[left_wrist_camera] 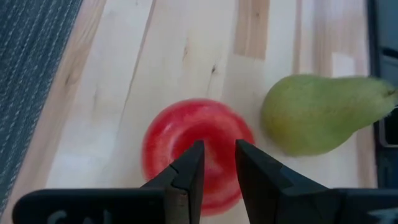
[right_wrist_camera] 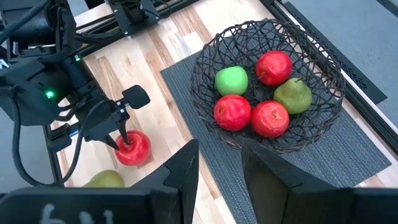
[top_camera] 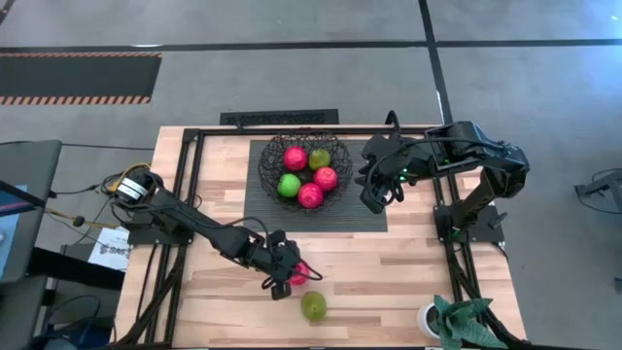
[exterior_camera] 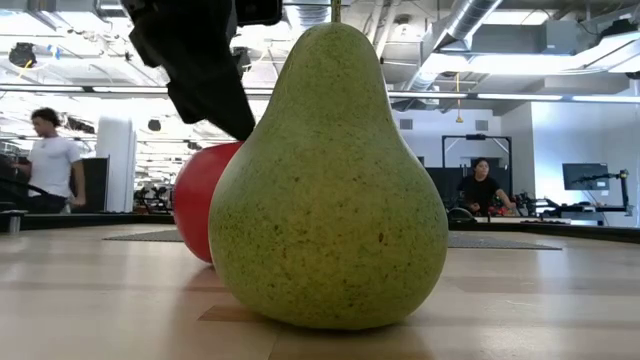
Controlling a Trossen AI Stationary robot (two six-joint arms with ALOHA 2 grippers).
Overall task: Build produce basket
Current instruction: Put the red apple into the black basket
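The black wire basket [top_camera: 335, 156] stands on a dark ribbed mat and holds three red fruits, one bright green and one yellow-green; it also shows in the right wrist view [right_wrist_camera: 323, 56]. A fourth red fruit [top_camera: 302, 273] rests on its underside on the bare wood near the front edge. A yellow-green pear [top_camera: 313, 306] lies just nearer than it. My left gripper [top_camera: 290, 276] stands over this red fruit, fingers pointing down and drawn close together at its top. My right gripper [top_camera: 373, 199] hovers right of the basket, slightly open and empty. My left gripper meets the red fruit at its top middle [left_wrist_camera: 219, 144], fingers coming from above and pointing down, only a narrow gap between them [right_wrist_camera: 122, 140]. The fingertips hide what they pinch there. The fruit sits upright with its underside on the table [exterior_camera: 200, 250].
The ribbed mat [top_camera: 369, 219] lies under the basket at the table's far middle. The pear [exterior_camera: 330, 180] lies close beside the red fruit. A small potted plant [top_camera: 452, 319] stands at the front right corner. People show in the room behind.
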